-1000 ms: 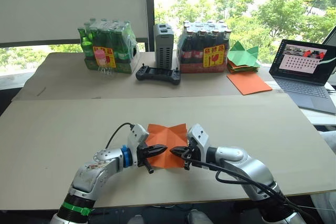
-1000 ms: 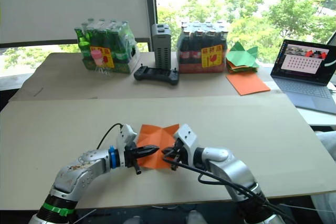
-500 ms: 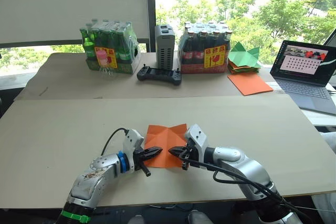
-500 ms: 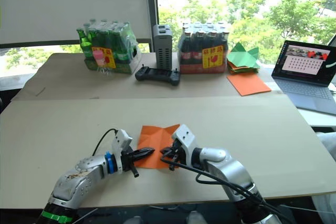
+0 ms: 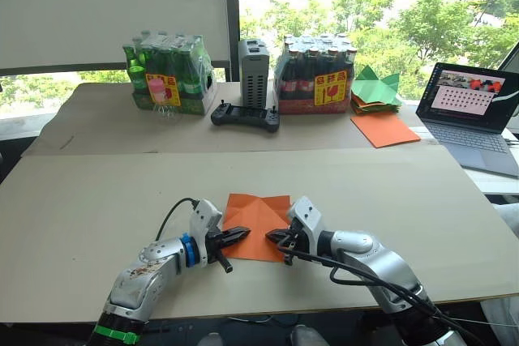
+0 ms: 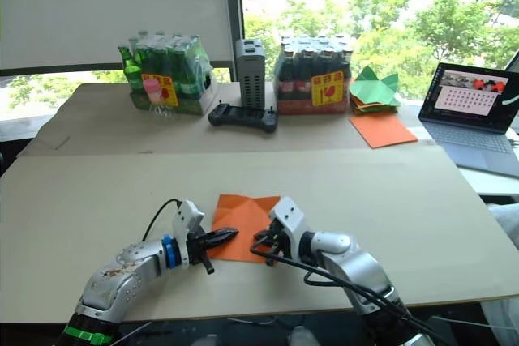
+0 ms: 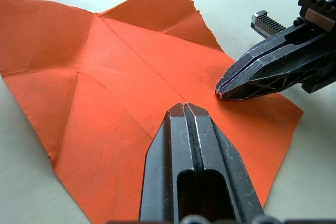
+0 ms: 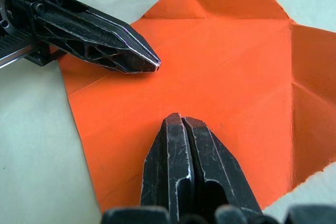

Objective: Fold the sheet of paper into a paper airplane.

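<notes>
Creased orange sheet of paper [image 5: 258,225] lies unfolded, nearly flat on tabletop [image 5: 81,200].

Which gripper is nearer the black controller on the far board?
Left, narrowly. The left gripper sits over the near-left part of the sheet of paper, almost straight in front of the controller. The right gripper is over the sheet's near-right part, slightly farther off.
</notes>
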`<state>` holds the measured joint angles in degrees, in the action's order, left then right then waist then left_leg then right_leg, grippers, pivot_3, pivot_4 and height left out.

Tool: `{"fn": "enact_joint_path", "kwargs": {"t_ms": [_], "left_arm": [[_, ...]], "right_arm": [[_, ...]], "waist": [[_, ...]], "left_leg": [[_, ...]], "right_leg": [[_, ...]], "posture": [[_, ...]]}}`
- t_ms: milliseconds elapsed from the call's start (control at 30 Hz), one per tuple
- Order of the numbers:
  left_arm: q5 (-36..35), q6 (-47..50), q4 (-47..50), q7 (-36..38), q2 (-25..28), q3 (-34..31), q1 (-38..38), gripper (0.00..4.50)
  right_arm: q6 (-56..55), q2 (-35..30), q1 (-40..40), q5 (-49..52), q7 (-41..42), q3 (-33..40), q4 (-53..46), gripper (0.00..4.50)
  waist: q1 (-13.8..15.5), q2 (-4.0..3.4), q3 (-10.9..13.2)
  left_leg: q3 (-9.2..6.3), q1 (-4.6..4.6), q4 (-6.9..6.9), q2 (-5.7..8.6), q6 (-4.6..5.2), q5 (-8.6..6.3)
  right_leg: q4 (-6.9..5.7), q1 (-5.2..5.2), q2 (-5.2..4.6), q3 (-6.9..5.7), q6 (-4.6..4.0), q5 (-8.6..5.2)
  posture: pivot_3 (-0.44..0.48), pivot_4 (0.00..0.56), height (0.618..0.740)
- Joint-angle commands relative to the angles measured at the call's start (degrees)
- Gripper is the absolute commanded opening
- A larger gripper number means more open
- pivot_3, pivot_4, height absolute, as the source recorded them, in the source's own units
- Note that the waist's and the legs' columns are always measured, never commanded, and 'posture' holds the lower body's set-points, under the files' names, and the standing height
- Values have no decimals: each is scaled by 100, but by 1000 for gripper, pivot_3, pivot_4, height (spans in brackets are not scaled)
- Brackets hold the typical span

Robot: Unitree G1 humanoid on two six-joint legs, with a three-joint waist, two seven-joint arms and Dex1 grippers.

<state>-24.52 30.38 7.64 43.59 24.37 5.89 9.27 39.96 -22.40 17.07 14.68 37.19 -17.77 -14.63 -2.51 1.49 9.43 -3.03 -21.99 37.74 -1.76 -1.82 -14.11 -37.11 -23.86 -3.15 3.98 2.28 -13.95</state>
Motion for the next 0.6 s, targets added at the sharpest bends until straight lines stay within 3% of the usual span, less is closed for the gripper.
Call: {"fn": "enact_joint_path", "kwargs": {"t_ms": [33, 300, 600], "left_arm": [[98, 47, -137, 9, 35, 46, 4, 0], [110, 51, -183, 23, 11, 73, 69, 0], [99, 60, -179, 25, 32, 69, 84, 0]], "right_arm": [[-129, 195, 31, 107, -109, 229, -49, 29], [-376, 1025, 472, 496, -629, 1149, -80, 29], [-437, 965, 669, 491, -745, 1309, -160, 29]], "waist": [[0, 0, 0], [1, 0, 0], [4, -1, -1]], "left_leg": [[0, 0, 0, 0, 0, 0], [-1, -1, 0, 0, 0, 0], [-1, -5, 0, 0, 0, 0]], "right_leg": [[0, 0, 0, 0, 0, 0], [-4, -3, 0, 0, 0, 2], [-4, -7, 0, 0, 0, 2]], "posture": [[0, 150, 740], [0, 150, 740], [0, 150, 740]]}}
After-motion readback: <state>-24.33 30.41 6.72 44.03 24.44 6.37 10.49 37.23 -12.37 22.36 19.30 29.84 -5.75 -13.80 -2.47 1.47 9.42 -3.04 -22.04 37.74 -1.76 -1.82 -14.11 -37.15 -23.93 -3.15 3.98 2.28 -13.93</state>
